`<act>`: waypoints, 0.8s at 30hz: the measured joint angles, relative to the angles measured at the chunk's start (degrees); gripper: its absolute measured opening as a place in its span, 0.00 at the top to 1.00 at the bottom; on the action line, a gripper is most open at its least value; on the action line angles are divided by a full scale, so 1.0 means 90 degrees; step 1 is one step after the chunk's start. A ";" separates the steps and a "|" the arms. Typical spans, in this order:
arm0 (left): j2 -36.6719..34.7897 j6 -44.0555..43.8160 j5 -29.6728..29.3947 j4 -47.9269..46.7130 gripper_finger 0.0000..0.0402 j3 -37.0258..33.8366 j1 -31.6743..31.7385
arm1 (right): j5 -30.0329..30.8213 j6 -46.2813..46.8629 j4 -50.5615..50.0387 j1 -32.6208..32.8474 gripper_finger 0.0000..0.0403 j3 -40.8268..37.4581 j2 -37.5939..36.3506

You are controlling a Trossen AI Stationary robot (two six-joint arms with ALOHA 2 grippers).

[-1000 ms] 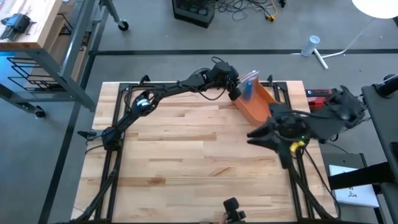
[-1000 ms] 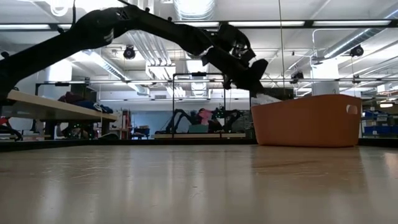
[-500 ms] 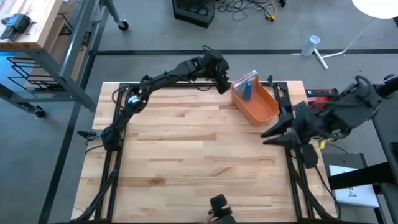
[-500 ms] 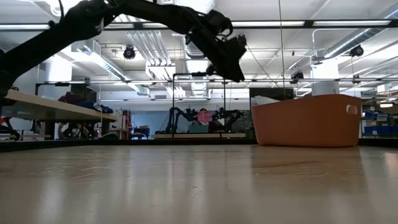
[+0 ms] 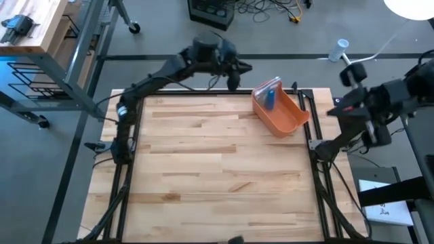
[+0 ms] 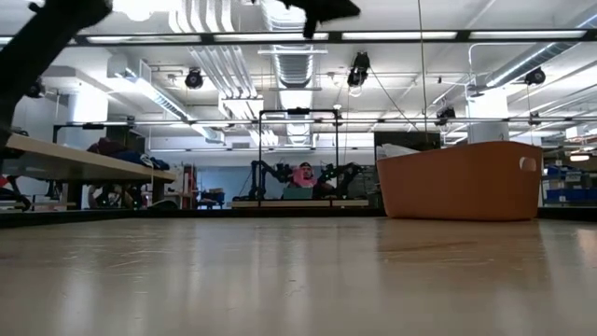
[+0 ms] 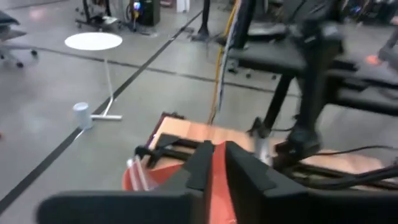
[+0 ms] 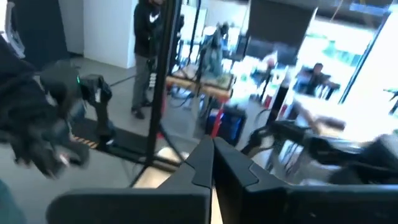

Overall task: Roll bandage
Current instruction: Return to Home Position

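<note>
1. Table (image 5: 203,169): wood top, with one bin (image 5: 293,122) at the far right corner. Nothing left to handle; I'd say only homing remains.
2. left arm (image 5: 156,85): stretched along the far edge. The left gripper (image 5: 239,68) hangs high, near the bin but apart from it, with a narrow slit between its fingers and nothing held. Risk: a low swing home clips the bin or what sticks out of it.
3. right arm (image 5: 380,102): folded off the right edge. The right gripper (image 5: 319,150) is by the frame (image 5: 324,186), fingers pressed together, empty. Risk: tucking in tight there, it strikes the frame.
4. bin: orange, close to the table edge. A knock could skew it or push it off.
5. bag (image 5: 272,86): stands against the bin's far wall, top above the rim. Probably light, so a brush could flip it out.
6. roll (image 5: 269,99): blue, inside the bag. Can't tell whether the zip is fully shut; if not, a tipped bag could spill it.
</note>
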 joint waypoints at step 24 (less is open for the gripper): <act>-0.3409 -0.1592 -0.0102 -0.2146 1.00 -0.0870 -0.0956 | -0.0181 0.1745 0.4876 -0.1278 1.00 -0.8286 -0.3147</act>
